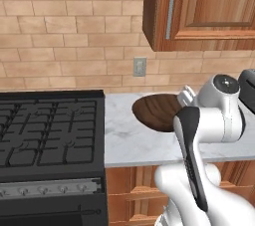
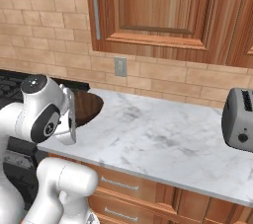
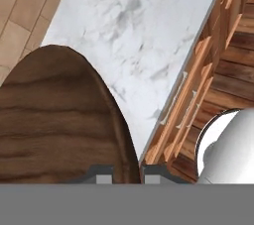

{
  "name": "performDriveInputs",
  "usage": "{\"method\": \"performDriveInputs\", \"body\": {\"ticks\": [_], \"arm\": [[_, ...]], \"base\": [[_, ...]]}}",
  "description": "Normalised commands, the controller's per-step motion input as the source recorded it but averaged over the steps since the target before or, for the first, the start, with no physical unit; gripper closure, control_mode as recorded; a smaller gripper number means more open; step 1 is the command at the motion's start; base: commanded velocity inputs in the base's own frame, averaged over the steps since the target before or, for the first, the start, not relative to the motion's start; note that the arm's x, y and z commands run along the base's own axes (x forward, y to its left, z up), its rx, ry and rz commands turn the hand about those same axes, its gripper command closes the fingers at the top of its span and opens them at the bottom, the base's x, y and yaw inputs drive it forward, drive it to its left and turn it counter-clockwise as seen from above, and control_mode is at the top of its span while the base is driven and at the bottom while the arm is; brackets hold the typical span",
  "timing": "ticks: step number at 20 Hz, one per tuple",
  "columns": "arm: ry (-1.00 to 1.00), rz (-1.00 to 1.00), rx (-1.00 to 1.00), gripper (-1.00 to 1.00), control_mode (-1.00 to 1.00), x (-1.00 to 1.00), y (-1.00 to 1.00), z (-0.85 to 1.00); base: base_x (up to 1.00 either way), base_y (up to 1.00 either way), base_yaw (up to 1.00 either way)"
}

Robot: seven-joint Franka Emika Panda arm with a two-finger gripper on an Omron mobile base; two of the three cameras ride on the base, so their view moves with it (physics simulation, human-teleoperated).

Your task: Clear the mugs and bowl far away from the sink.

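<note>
The bowl (image 1: 155, 112) is wide, shallow and dark brown with wood grain. It hangs tilted over the left end of the marble counter (image 2: 163, 136), just right of the stove. My gripper (image 3: 127, 176) is shut on the bowl's rim (image 3: 59, 120), with one dark fingertip (image 3: 103, 175) on each side of the edge. From the right base, the bowl (image 2: 88, 106) shows behind my white hand. The mugs and the sink are out of view.
A black stove (image 1: 50, 130) borders the counter on the left. A silver toaster (image 2: 240, 118) stands at the counter's right end. Wooden wall cabinets (image 2: 158, 6) hang above, and an outlet (image 1: 140, 66) is on the brick wall. Drawers (image 3: 198, 95) run below the counter edge.
</note>
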Motion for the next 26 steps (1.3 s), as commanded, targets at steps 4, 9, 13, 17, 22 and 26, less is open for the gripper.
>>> {"method": "performDriveInputs", "body": {"ticks": [4, 9, 13, 17, 22, 26], "arm": [[0.00, 0.00, 0.00, 1.00, -1.00, 0.18, -0.01, -0.64], [0.00, 0.00, 0.00, 1.00, -1.00, 0.32, -0.01, -0.57], [0.00, 0.00, 0.00, 1.00, -1.00, 0.33, -0.04, -0.56], [0.00, 0.00, 0.00, 1.00, -1.00, 0.19, -0.03, -0.60], [0.00, 0.00, 0.00, 1.00, -1.00, 0.04, -0.01, -0.61], [0.00, 0.00, 0.00, 1.00, -1.00, 0.00, 0.00, -0.58]], "base": [[0.00, 0.00, 0.00], [0.00, 0.00, 0.00], [0.00, 0.00, 0.00], [0.00, 0.00, 0.00], [0.00, 0.00, 0.00], [0.00, 0.00, 0.00]]}}
